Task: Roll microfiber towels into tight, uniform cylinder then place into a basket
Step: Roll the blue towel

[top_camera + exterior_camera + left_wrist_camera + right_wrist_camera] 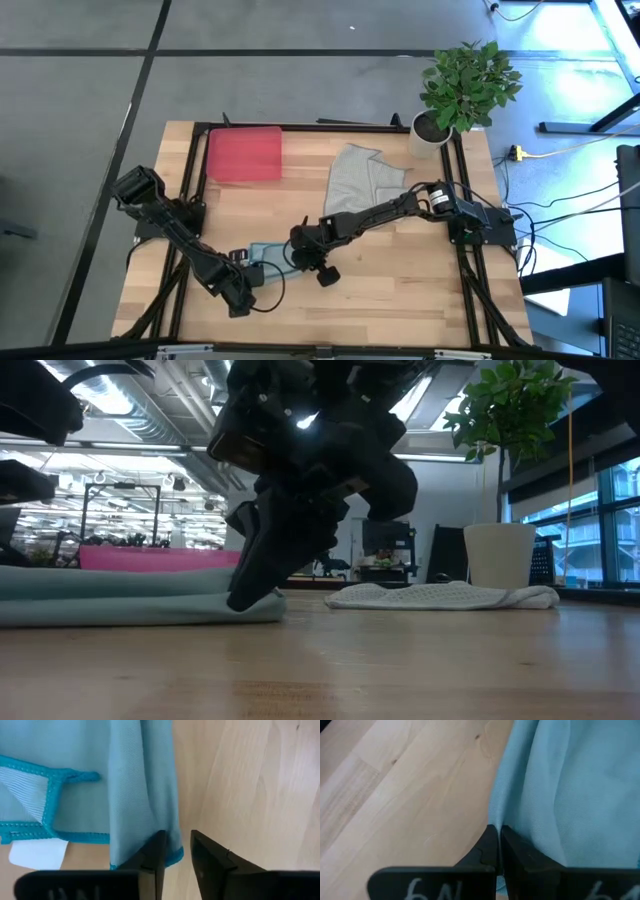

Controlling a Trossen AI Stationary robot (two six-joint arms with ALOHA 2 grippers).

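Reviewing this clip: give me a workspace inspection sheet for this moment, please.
Surface: wooden table, dark frame rails.
Job's things: blue towel folded flat near front edge; grey towel crumpled; red basket holds no towel.
Clutter: potted plant at back right corner.
Grippers: left gripper slightly open at the blue towel's hem; right gripper shut on the blue towel's edge.
Cables: on floor at right.
Surroundings: open room; no people seen.

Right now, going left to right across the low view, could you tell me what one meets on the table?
Blue towel → right hand pinching the towel's end → grey towel → white plant pot.
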